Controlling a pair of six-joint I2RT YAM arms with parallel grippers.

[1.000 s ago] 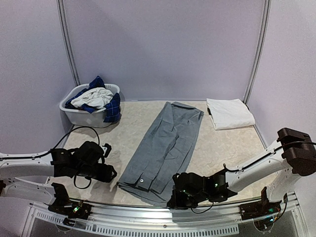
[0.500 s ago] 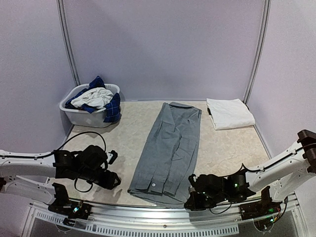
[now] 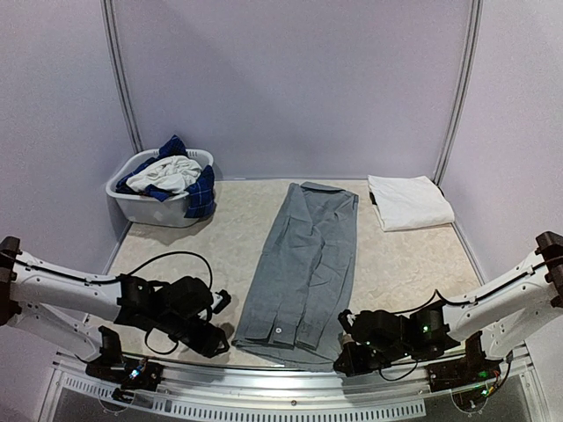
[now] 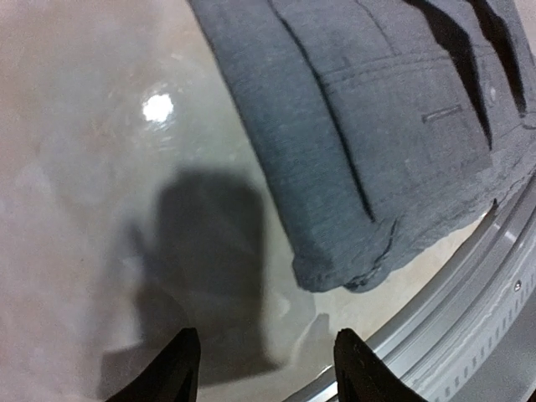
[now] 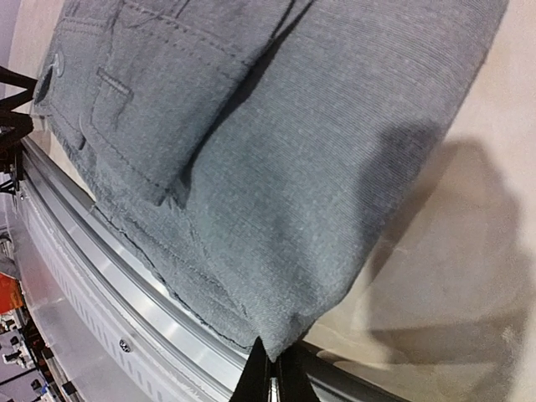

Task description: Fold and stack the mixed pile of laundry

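A long grey garment (image 3: 303,264) with a button lies lengthwise down the middle of the table. My right gripper (image 3: 345,359) is shut on its near right corner, at the table's front rail; the wrist view shows the cloth (image 5: 276,167) pinched between the closed fingertips of the gripper (image 5: 270,368). My left gripper (image 3: 215,338) is open and empty, low over the table just left of the garment's near left corner (image 4: 343,268); its gripper (image 4: 266,356) has a wide gap. The mixed laundry pile (image 3: 171,174), blue plaid and white pieces, lies in the basket.
The white oval basket (image 3: 141,209) stands at the back left. A folded white piece (image 3: 409,202) lies at the back right. The metal front rail (image 3: 281,380) runs right beside both grippers. Purple walls close in the table.
My right gripper has dragged the garment's near end to the right and straightened it. My left arm has moved right, toward the garment's near left corner.
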